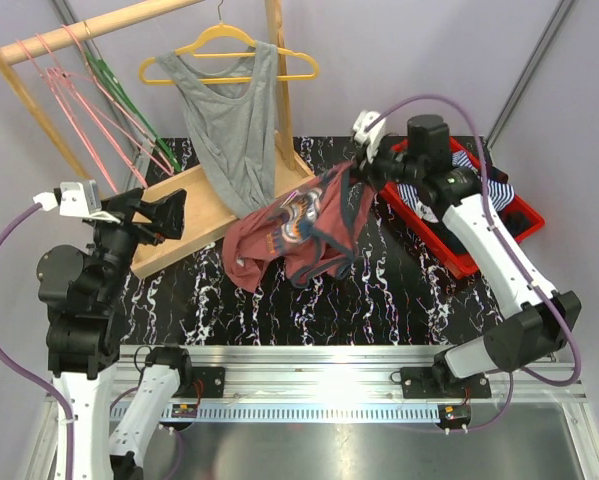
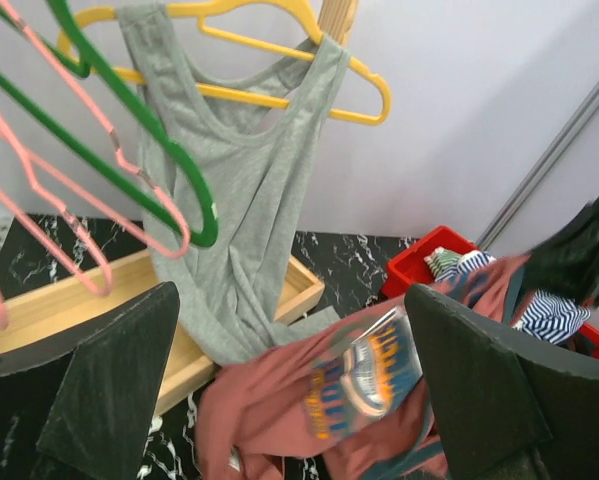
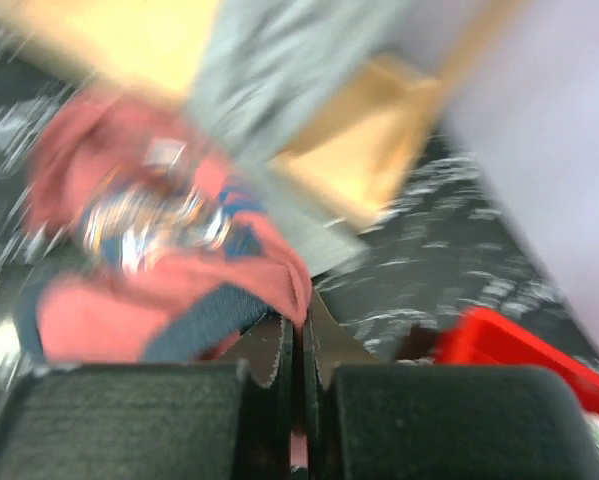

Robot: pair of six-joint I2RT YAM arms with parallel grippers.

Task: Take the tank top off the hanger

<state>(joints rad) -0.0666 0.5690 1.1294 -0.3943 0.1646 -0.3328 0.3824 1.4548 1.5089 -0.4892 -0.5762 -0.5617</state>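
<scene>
A grey tank top (image 1: pixel 229 130) hangs on a yellow hanger (image 1: pixel 229 45) from the wooden rack, its hem draped onto the wooden tray (image 1: pixel 194 215). It also shows in the left wrist view (image 2: pixel 229 200) on that hanger (image 2: pixel 279 101), and blurred in the right wrist view (image 3: pixel 269 60). My right gripper (image 1: pixel 357 170) is shut on the edge of a red printed garment (image 1: pixel 299 230) and holds it up over the table; its closed jaws (image 3: pixel 304 335) pinch the red cloth (image 3: pixel 179 290). My left gripper (image 1: pixel 164 215) is open and empty over the tray, facing the tank top (image 2: pixel 294 390).
Pink hangers (image 1: pixel 79 110) and a green hanger (image 1: pixel 124 95) hang on the rack's rod (image 1: pixel 89 25) at the left, close above my left gripper (image 2: pixel 129 170). A red bin (image 1: pixel 449 250) with striped clothes stands at the right.
</scene>
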